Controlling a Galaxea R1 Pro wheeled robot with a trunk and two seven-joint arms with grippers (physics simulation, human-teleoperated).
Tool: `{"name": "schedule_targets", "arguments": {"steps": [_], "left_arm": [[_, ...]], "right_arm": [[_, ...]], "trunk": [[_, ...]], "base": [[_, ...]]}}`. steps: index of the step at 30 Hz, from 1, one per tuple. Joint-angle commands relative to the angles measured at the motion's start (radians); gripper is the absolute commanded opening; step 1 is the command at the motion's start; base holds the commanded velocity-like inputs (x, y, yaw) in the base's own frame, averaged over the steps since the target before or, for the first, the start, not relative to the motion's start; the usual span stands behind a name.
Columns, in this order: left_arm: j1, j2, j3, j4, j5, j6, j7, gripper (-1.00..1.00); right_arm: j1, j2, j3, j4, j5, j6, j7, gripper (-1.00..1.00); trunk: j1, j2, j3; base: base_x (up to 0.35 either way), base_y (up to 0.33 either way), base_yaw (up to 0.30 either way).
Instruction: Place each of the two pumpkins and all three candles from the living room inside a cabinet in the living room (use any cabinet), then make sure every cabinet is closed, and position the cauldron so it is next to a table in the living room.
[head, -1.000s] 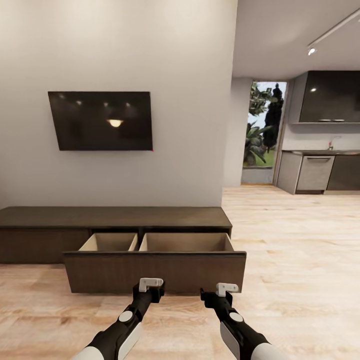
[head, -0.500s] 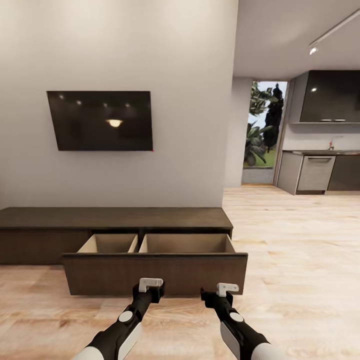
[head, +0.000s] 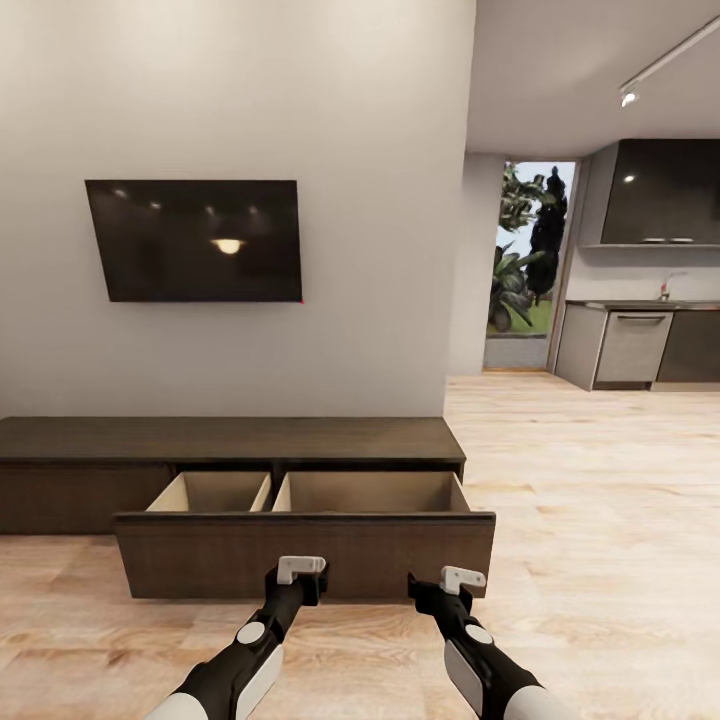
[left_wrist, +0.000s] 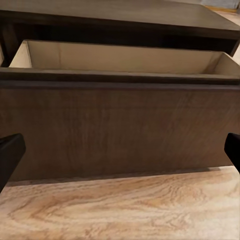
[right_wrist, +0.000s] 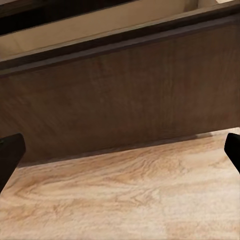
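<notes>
The long dark-brown cabinet (head: 230, 438) stands against the wall. Its wide drawer is pulled out, and the drawer front (head: 300, 555) faces me. Two beige compartments inside it hold nothing that I can see. My left gripper (head: 300, 570) hovers just before the drawer front (left_wrist: 120, 130), open with its dark fingertips (left_wrist: 10, 155) far apart. My right gripper (head: 462, 578) is also open and empty, close to the drawer front's (right_wrist: 120, 95) right end, low above the floor. The pumpkins, candles, cauldron and coffee table are out of view.
A black TV (head: 195, 240) hangs on the wall above the cabinet. The wall ends at a corner (head: 460, 300). Beyond it lie a glass door (head: 525, 265) and kitchen counters (head: 640, 345). Light wood floor (head: 600, 500) stretches to the right.
The whole view has shifted a little and the cabinet looks slightly larger, so the camera has moved. My right gripper sits slightly lower and further right.
</notes>
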Motion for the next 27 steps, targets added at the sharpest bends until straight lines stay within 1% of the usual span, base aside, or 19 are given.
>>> {"name": "schedule_targets", "arguments": {"steps": [1,6,12,15,17,19,26,27], "left_arm": [[-0.001,0.001,-0.008,0.001,0.009,-0.004,0.005,1.0],[-0.001,0.001,-0.009,0.003,0.008,0.002,0.005,1.0],[-0.001,0.001,-0.008,0.034,0.006,0.008,0.006,1.0],[-0.001,0.001,-0.006,0.045,0.006,0.021,0.009,1.0],[-0.001,0.001,-0.006,0.053,0.006,0.049,0.031,1.0],[-0.001,0.001,-0.006,0.055,0.006,0.06,0.046,1.0],[-0.001,0.001,-0.006,0.058,0.007,0.072,0.057,1.0],[-0.001,0.001,-0.007,0.058,0.007,0.072,0.057,1.0]], "right_arm": [[0.0,0.0,0.003,0.001,-0.006,-0.004,-0.003,1.0],[-0.001,0.0,0.003,0.001,-0.006,-0.004,-0.003,1.0],[-0.001,0.0,0.005,0.001,-0.006,-0.004,-0.003,1.0],[-0.001,0.0,0.006,0.001,-0.005,-0.004,-0.003,1.0],[-0.001,0.0,0.007,0.001,-0.005,-0.004,-0.003,1.0],[-0.001,0.0,0.007,0.001,-0.005,-0.004,-0.003,1.0],[-0.001,0.001,0.008,0.001,-0.005,-0.004,-0.003,1.0],[-0.001,0.001,0.008,0.001,-0.004,-0.004,-0.003,1.0]], "trunk": [[0.0,0.0,-0.001],[0.0,0.0,-0.001],[0.023,-0.042,-0.02],[0.034,-0.063,-0.029],[0.042,-0.077,-0.036],[0.05,-0.091,-0.042],[0.076,-0.14,-0.064],[0.077,-0.141,-0.068]], "base": [[0.005,-0.002,0.0],[0.002,-0.001,0.0],[0.0,0.0,0.0],[0.0,0.0,0.0],[0.0,0.0,0.0],[0.0,0.0,0.0],[0.0,0.0,0.0],[0.0,0.0,0.0]]}}
